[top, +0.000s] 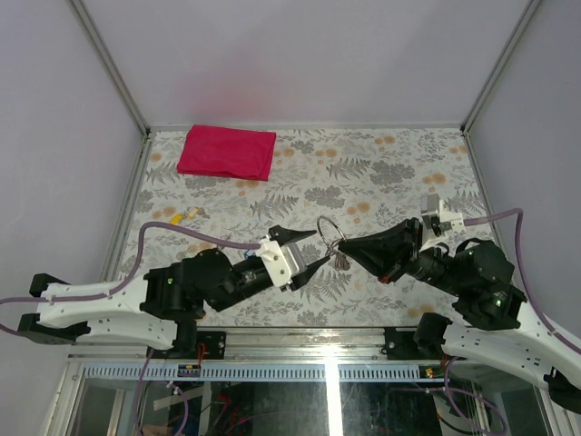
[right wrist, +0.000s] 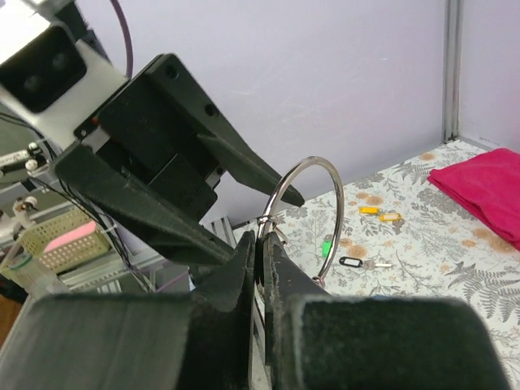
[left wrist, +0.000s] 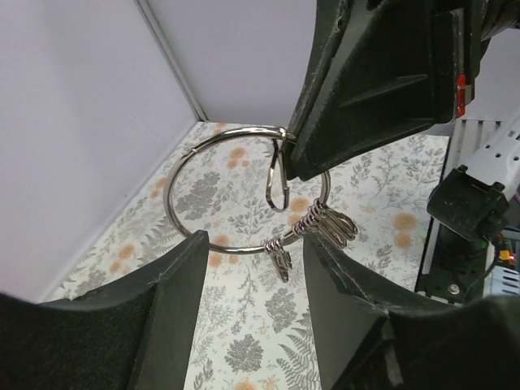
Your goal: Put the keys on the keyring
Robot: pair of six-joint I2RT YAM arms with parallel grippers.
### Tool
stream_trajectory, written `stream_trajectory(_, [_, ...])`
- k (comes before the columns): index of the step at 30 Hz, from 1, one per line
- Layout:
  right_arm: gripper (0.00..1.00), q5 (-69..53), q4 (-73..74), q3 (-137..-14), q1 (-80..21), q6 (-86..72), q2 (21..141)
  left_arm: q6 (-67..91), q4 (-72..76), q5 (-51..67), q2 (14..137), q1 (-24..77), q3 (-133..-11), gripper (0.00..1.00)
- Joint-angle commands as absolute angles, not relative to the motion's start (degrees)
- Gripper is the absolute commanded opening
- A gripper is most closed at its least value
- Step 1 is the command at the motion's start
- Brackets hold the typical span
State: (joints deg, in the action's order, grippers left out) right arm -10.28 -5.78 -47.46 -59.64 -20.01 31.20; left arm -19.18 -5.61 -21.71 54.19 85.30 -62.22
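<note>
Right tool (right wrist: 262, 244) pinches thin, silver, multi-looped keyring (left wrist: 325, 223).

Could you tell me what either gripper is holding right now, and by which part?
The right gripper is shut on the keyring, pinching the wire of its large loop. The left gripper stands open and holds nothing.

- no readable text, brand, number or sign in any view
- yellow tag (right wrist: 370, 210), dark tag (right wrist: 351, 262): faces too small to read
</note>
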Motion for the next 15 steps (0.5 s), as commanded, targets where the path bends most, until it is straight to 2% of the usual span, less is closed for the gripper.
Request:
stream_trajectory(1, [0.00, -6.3, -8.1, -50.7, -59.8, -24.9, 31.9, -25.5, 1.2, -28.2, 56.1, 88.2, -63.0, 0.51])
stream_trajectory(7, [0.00, -5.8, -7.4, -51.5, -59.8, -28.7, 32.9, -31.3, 3.9, -33.7, 58.4, 91.8, -63.7, 0.50])
stream_trajectory(15, [0.00, -5.8, -6.9, -51.6, -59.9, -29.6, 33.1, -35.3, 7.5, -38.0, 59.5, 93.4, -63.6, 0.41])
